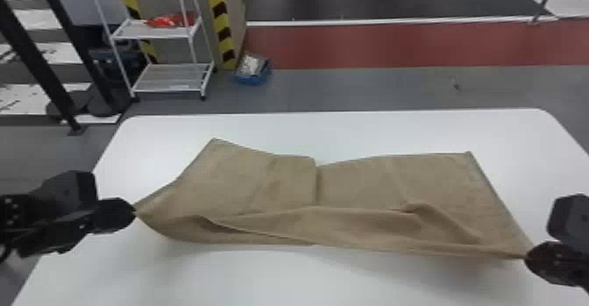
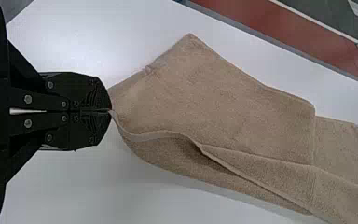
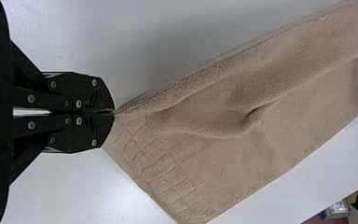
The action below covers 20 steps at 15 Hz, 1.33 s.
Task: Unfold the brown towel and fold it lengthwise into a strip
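Left gripper (image 1: 134, 212), right gripper (image 1: 526, 258) each pinching brown towel (image 1: 359, 184), centre of head view; shallow edge grips could slip if pulled unevenly, loose folds along lower side could set crooked

Two grippers are showing, one left gripper (image 1: 134, 213) and one right gripper (image 1: 526, 257); one brown towel (image 1: 285, 182) is stretching between their jaws, and one white table (image 1: 306, 279) is standing beneath them; beyond the jaws, one white rack (image 1: 168, 91) is bearing one red item (image 1: 168, 20), while two black posts (image 1: 37, 66), two striped bands (image 1: 222, 24) and one blue box (image 1: 252, 79) are showing farther off
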Each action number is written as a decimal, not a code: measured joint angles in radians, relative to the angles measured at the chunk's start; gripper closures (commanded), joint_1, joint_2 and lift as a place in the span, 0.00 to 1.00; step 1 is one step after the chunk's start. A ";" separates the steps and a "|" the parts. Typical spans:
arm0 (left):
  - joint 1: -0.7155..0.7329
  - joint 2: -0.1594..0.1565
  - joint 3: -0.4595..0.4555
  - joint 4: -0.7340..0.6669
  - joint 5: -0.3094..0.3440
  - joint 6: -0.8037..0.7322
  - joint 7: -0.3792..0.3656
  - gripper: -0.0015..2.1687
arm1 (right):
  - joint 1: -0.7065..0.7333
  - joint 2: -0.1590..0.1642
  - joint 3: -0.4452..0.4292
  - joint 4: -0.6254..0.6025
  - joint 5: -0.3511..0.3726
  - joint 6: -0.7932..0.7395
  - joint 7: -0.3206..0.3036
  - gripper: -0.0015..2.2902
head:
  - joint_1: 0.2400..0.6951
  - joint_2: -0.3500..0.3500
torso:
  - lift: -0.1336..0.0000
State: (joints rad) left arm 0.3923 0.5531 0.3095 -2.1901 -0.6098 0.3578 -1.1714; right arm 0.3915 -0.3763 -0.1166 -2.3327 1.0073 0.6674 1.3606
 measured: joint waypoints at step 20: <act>-0.042 0.036 0.084 -0.147 -0.098 0.160 -0.282 0.99 | -0.110 0.011 -0.173 0.007 -0.178 -0.018 0.000 0.49 | 1.00 0.57 | 0.07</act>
State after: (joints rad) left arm 0.3506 0.5889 0.3936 -2.3374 -0.7082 0.5179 -1.4530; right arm 0.2820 -0.3656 -0.2893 -2.3261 0.8291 0.6491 1.3606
